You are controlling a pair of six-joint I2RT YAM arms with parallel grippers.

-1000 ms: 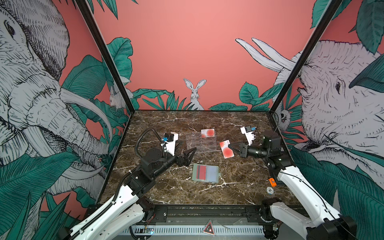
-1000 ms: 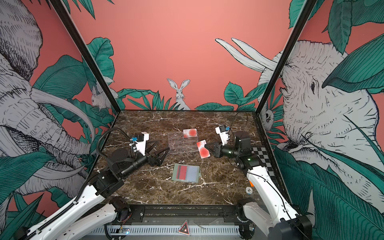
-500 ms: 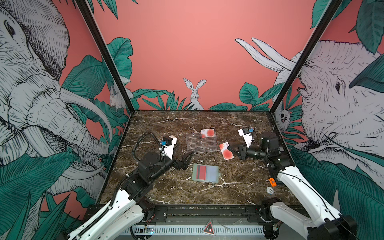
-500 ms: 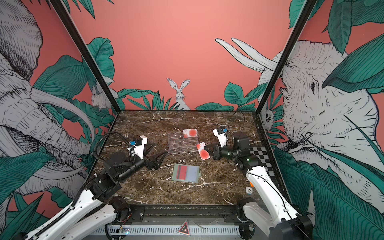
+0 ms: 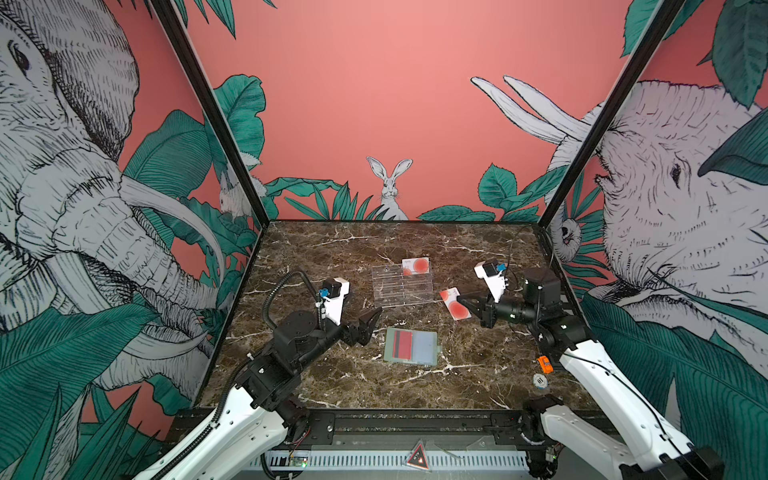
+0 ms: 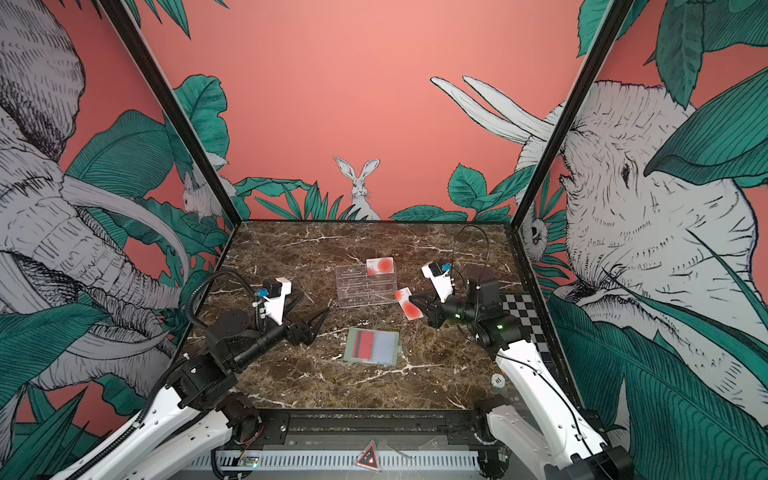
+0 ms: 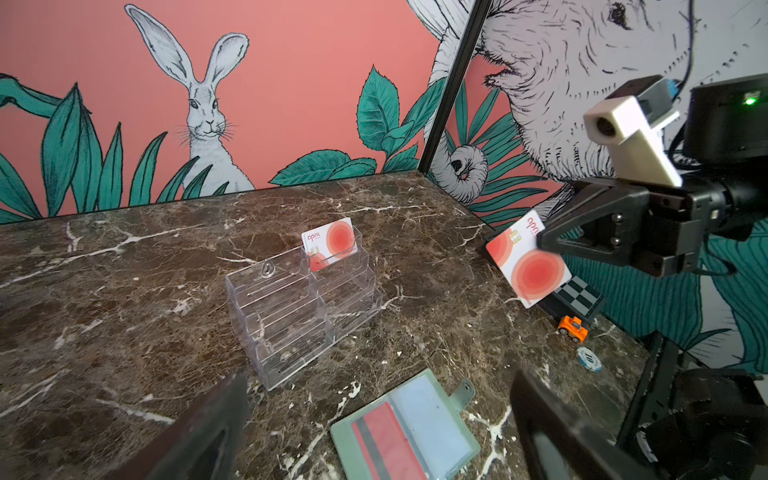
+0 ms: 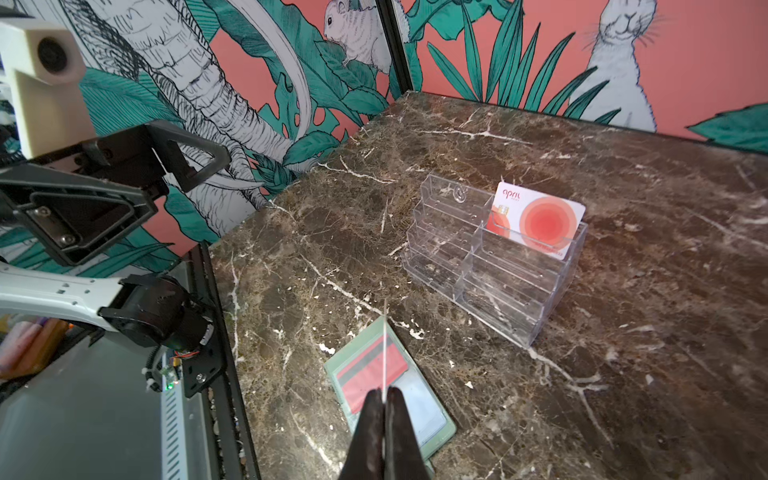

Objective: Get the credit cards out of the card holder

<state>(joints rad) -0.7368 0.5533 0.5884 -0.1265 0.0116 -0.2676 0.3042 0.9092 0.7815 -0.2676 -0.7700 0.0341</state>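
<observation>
The card holder (image 5: 411, 346) lies open and flat on the marble table (image 5: 332, 249), near the middle and toward the front edge, its snap tab sticking out on the right in both top views (image 6: 372, 345). A red card (image 5: 402, 344) with a dark stripe sits in its left sleeve, and the right sleeve shows pale blue; the left wrist view shows the same layout (image 7: 405, 432). Up off the table, behind and to the right of the card holder, the right gripper (image 5: 468, 304) has its fingers pinched tight on a white card (image 5: 455, 304) with red-orange circles, gripping it by one long edge so that it hangs tilted in the air, close to the right front corner of the clear stand (image 5: 401, 286) but apart from it. In the right wrist view this white card (image 8: 386, 345) shows edge-on as a thin pale line rising from between the closed fingers. Another card (image 5: 415, 267) of the same pattern stands upright in the back right slot of the clear stand, which sits behind the card holder. The left gripper (image 5: 368, 328) hovers just left of the card holder with its fingers spread wide, holding nothing. Farther out along the right side lie a small orange toy car (image 5: 544, 364), a poker chip (image 5: 539, 380) and a checkered board (image 6: 519, 307)
</observation>
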